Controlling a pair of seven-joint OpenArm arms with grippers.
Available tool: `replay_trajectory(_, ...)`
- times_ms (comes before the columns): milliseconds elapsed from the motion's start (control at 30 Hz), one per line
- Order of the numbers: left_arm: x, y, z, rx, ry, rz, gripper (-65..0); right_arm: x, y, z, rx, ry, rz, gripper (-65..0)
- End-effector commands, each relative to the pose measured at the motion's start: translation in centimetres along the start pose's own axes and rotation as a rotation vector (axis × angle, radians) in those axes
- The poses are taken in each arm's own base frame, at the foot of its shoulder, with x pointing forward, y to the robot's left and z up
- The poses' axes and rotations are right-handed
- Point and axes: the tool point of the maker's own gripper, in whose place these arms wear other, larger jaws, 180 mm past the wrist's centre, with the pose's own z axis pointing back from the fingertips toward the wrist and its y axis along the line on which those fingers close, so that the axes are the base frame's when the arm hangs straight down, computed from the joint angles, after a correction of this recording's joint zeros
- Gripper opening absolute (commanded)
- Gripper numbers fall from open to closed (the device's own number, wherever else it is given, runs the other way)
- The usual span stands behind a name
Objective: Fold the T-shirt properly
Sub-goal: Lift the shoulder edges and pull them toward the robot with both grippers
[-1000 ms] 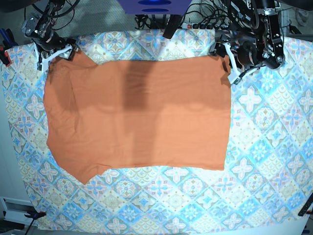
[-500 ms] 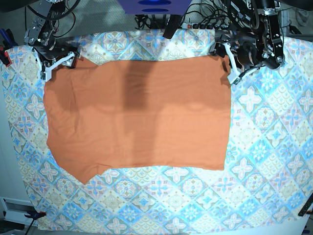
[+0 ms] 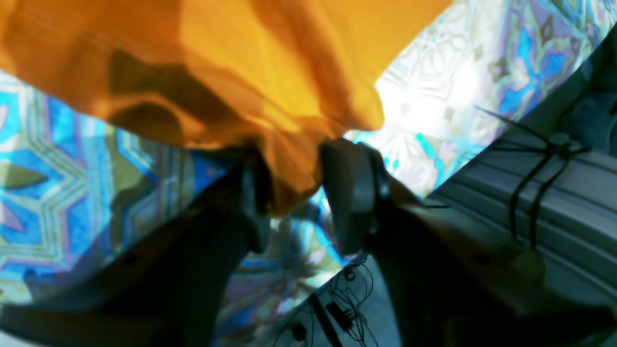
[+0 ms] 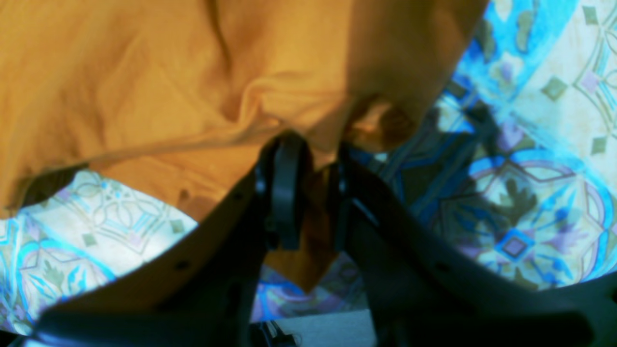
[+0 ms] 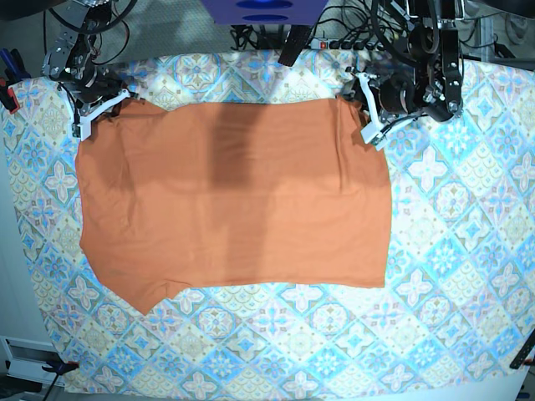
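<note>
In the left wrist view you see the left gripper [image 3: 294, 193] with both fingers [image 3: 349, 193] pinching a bunched corner of the T-shirt [image 3: 231, 62]; the orange cloth fills the frame from 9 to 1 o'clock, with the patterned tablecloth [image 3: 53, 159] showing under it.

In the right wrist view the right gripper [image 4: 308, 188] has its fingers [image 4: 285, 193] pressed close on a fold of the T-shirt [image 4: 144, 82], and a point of fabric hangs out below them at 6 o'clock. The tablecloth [image 4: 530, 183] lies at 3 o'clock.

In the base view your T-shirt [image 5: 234, 200] lies spread flat at the centre of the tablecloth [image 5: 451, 276]. The left gripper [image 5: 368, 109] holds its corner at 1 o'clock, the right gripper [image 5: 99, 107] its corner at 10 o'clock
</note>
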Motion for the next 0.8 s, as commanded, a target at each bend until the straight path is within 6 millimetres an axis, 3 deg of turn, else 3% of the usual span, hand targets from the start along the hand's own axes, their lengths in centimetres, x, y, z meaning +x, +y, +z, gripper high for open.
replay_trajectory(0, -0.3, 0.0, 0.1, 0.004, 0.019, -0.007, -47.1, -1.8, 1.1, -0.1, 0.051, 0.073, 0.016, -59.0)
replay_trajectory(167, -0.5, 0.0, 0.1, 0.003, 0.019, -0.001, -51.0, -1.5, -0.1, 0.3, -0.011, 0.082, 0.077, -61.7)
replay_trajectory(300, -1.2, 0.1, 0.2, 0.003, 0.032, 0.004, -52.8, -0.4, -1.2, 2.3, -0.104, 0.061, 0.194, -62.3)
replay_trajectory(433, -1.9, 0.2, 0.4, 0.011, 0.03, 0.023, -52.8, 0.4, -1.0, 4.3, -0.159, 0.029, 0.259, -62.3)
replay_trajectory(600, -3.3, 0.8, 0.8, 0.025, 0.044, 0.025, -57.6, -0.5, -1.3, 5.1, -0.218, 0.056, 0.305, -62.3)
replay_trajectory(767, -5.4, 3.6, 2.9, 0.097, 0.049, 0.098, -58.1, -0.6, -1.7, 5.2, -0.241, 0.068, 0.321, -62.4)
